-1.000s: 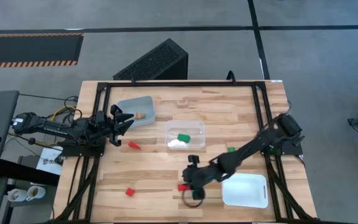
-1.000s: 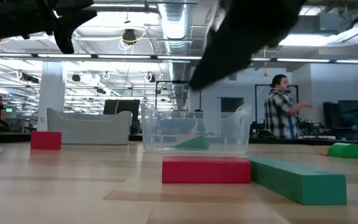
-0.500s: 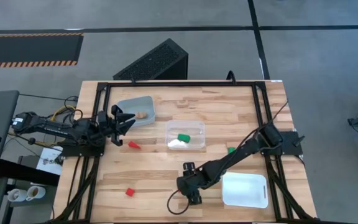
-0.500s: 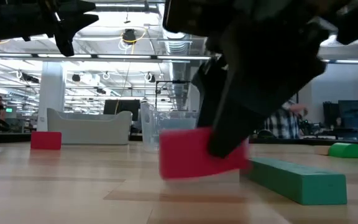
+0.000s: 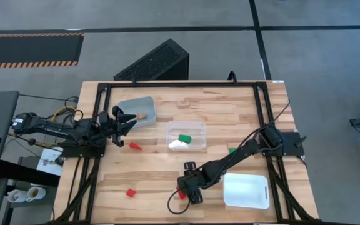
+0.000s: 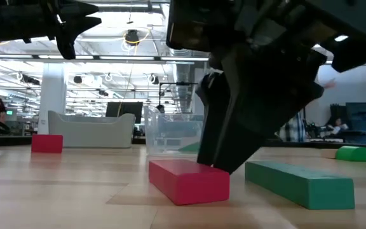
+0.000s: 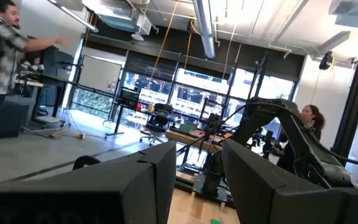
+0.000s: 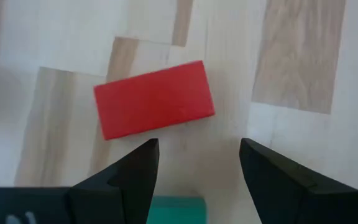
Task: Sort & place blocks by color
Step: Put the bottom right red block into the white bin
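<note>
My right gripper (image 8: 197,149) is open and hangs low over the table's near middle (image 5: 189,186). A red bar (image 8: 154,107) lies flat on the wood just beyond its fingertips, with a gap between them in the right wrist view. In the low view the red bar (image 6: 189,181) sits in front of the dark fingers, and a green bar (image 6: 297,183) lies to its right. That green bar (image 8: 176,211) also shows between the fingers. My left gripper (image 5: 122,120) is open and waits in the air by the grey tray (image 5: 136,111), at the table's left.
The grey tray holds a pale wood block (image 5: 140,115). A clear container (image 5: 186,135) at mid-table holds a green block (image 5: 184,137). A white tray (image 5: 247,190) sits near the right front. Loose red blocks (image 5: 134,146) (image 5: 130,192) and a green block (image 5: 232,150) lie on the wood.
My right gripper has moved down, close to the red bar. The red bar, which lay lengthwise against the green bar's end, was knocked and tipped. It now lies flat again, turned about and a little apart from the green bar.
</note>
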Robot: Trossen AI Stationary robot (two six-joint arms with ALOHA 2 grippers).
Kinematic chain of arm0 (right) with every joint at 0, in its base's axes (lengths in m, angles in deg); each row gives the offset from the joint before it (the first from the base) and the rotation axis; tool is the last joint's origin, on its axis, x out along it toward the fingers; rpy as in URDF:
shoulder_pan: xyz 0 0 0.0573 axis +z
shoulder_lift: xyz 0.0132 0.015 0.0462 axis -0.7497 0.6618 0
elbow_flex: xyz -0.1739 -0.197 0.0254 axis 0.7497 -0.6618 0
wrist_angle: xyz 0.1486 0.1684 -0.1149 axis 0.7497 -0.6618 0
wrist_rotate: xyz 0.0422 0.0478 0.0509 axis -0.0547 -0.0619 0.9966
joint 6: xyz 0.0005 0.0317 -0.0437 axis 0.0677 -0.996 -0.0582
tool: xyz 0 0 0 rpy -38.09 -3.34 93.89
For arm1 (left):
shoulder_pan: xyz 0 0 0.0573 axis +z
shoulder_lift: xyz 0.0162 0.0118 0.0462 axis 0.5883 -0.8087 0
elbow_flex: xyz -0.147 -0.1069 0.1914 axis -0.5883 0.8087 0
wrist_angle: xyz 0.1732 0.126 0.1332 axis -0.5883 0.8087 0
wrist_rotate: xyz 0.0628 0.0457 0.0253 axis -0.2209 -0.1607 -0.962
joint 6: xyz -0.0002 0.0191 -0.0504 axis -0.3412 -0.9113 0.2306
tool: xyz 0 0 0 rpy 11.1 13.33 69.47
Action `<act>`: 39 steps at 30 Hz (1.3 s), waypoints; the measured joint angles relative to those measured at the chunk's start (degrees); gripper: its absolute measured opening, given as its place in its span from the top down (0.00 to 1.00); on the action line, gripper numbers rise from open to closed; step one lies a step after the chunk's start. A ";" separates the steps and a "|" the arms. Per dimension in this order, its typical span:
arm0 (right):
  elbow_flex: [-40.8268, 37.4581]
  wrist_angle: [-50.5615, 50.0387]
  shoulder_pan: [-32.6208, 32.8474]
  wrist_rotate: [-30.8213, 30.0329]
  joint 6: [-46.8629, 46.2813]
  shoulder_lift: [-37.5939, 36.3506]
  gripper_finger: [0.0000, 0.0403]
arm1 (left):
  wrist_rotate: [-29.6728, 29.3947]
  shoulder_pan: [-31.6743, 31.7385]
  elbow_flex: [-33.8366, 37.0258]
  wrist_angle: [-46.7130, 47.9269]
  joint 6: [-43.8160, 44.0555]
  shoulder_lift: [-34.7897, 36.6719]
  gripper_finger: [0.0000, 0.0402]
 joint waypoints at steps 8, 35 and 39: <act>2.25 -0.36 -1.00 -0.09 -2.05 -0.04 0.38 | 0.00 0.00 0.00 0.38 0.04 0.00 0.70; 3.32 3.88 1.77 -5.17 -35.88 -0.04 0.44 | 1.96 -0.02 0.00 1.60 3.81 0.00 0.70; 3.32 2.16 2.72 -6.12 -39.26 -0.04 0.48 | 2.61 -0.01 0.00 1.62 4.70 0.01 0.70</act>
